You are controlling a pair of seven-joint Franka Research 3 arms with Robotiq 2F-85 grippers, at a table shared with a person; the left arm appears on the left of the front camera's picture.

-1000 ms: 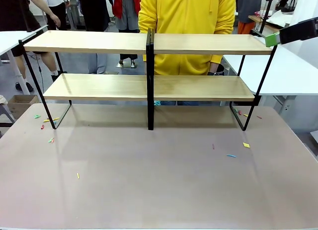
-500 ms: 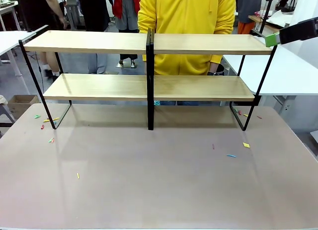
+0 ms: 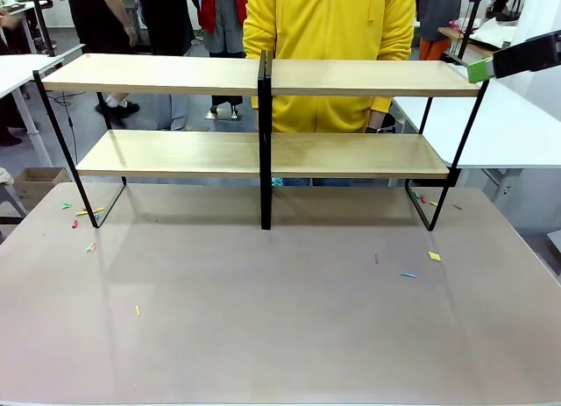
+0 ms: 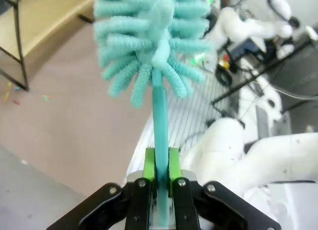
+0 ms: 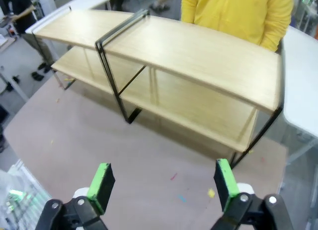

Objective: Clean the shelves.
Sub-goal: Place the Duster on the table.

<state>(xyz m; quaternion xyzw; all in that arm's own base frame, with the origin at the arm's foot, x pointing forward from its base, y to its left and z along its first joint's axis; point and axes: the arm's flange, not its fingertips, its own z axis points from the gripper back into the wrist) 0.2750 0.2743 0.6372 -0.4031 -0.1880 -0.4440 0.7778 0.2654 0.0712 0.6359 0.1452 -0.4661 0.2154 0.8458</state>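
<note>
The shelves [image 3: 263,152] are two matching two-tier racks of light wood on black frames, standing side by side across the far half of the table, with bare boards. My left gripper [image 4: 159,166] is shut on the thin handle of a teal fluffy duster [image 4: 149,36], whose head points away over the table's edge; a shelf corner [image 4: 39,16] lies far off. My right gripper [image 5: 163,185] is open and empty, hovering high above the table in front of the right rack [image 5: 198,56]. In the front view its green-padded fingertip [image 3: 479,70] shows beside the top right board.
A person in a yellow hoodie [image 3: 329,38] stands close behind the racks. Small coloured scraps [image 3: 434,256] lie on the beige tabletop [image 3: 263,318], right and left [image 3: 89,246] of the racks. A white table [image 3: 517,125] stands at the right.
The shelves and my right gripper have stayed put. Only people in the far left background have walked.
</note>
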